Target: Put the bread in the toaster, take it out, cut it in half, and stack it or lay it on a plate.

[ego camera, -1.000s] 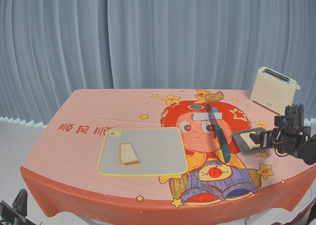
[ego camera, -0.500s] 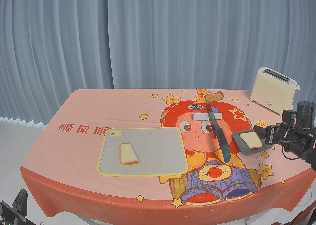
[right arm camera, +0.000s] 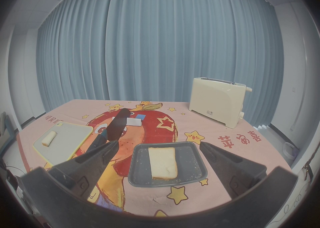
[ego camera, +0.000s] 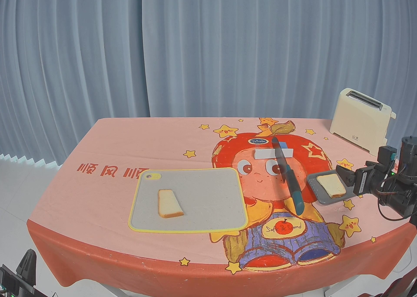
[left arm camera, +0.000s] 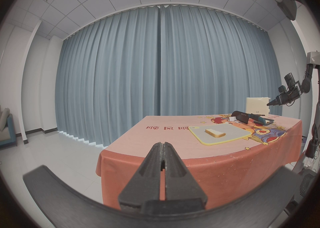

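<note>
Bread piece (ego camera: 170,203) lies flat on the grey cutting board (ego camera: 208,206) at the near left of the table (ego camera: 130,146) in the head view. A second bread piece (ego camera: 331,185) lies on the dark plate (ego camera: 316,179) at the right. The knife (ego camera: 289,178) is just left of the plate, and the toaster (ego camera: 361,121) stands at the far right. The right gripper (ego camera: 344,175) hovers at the plate's right edge. In the left wrist view, the left gripper (left arm camera: 163,158) is pressed closed on nothing, off the table's left end. In the right wrist view, the right gripper's jaws are spread wide and empty, with the plate just beyond them.
</note>
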